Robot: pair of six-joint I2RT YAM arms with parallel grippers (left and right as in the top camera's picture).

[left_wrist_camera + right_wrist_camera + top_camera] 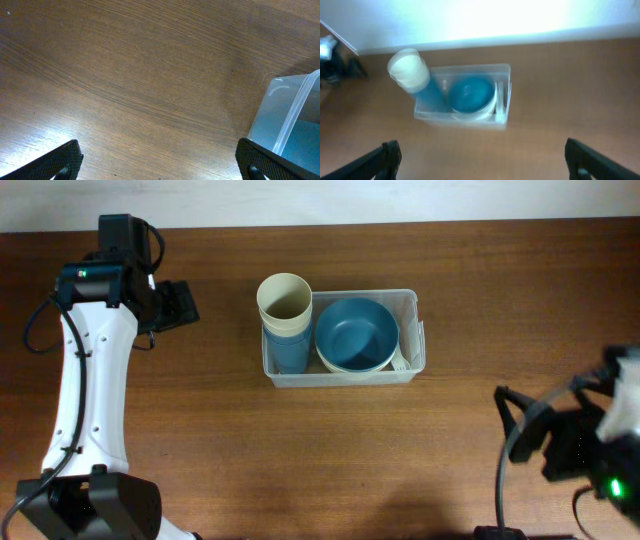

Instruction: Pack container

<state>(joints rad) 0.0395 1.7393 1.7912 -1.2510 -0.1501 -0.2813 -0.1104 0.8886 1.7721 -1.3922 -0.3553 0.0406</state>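
The container [340, 379] sits mid-counter [300, 460], its long axis running side to side between the two arms. A stack of cups [284, 298] stands at the end toward the left arm, and a blue bowl [356, 330] nested in a cream one fills the end toward the right arm. The left fingers [62, 160] are spread wide and hold nothing. They hang over bare wood level with the container's cup end, and the wrist view catches only one rounded corner of the container [287, 115], just off to one side of the fingers rather than between them. The right fingers [387, 157] are likewise spread and empty, nearer the counter's front edge and well apart from the container, which lies ahead of them and a little left of centre in their view [465, 121]. The left arm looks slightly the nearer and already lines up with the short wall by the cups. The right arm would have to reach forward and across to meet the bowl end. No loose item shows on the counter, so the packing appears largely done. Any coming move probably turns on the container itself, taken from its two short ends.
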